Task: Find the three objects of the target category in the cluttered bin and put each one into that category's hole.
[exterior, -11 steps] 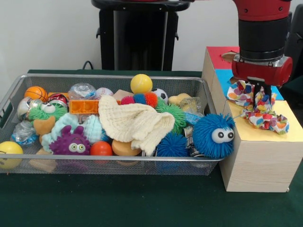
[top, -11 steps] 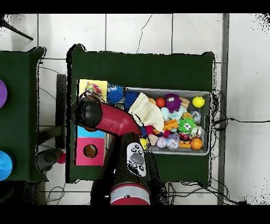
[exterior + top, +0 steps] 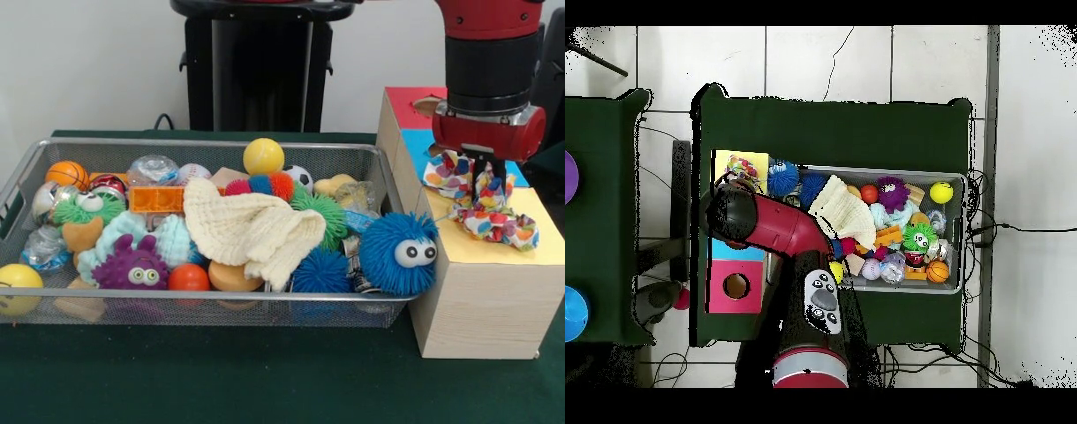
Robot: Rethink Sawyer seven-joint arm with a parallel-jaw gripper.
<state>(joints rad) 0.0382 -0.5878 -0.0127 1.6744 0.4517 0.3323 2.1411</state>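
on the yellow top, one end of a printed cloth lies at the near side, long axis across the box. just behind and above it the gripper (image 3: 488, 184) is clamped on the middle of the same cloth. its other end lies further back.

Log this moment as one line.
hand: over yellow box top | printed cloth: on box tops | bin: cluttered | grip: unclear

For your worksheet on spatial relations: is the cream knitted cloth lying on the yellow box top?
No, the cream knitted cloth lies inside the bin.
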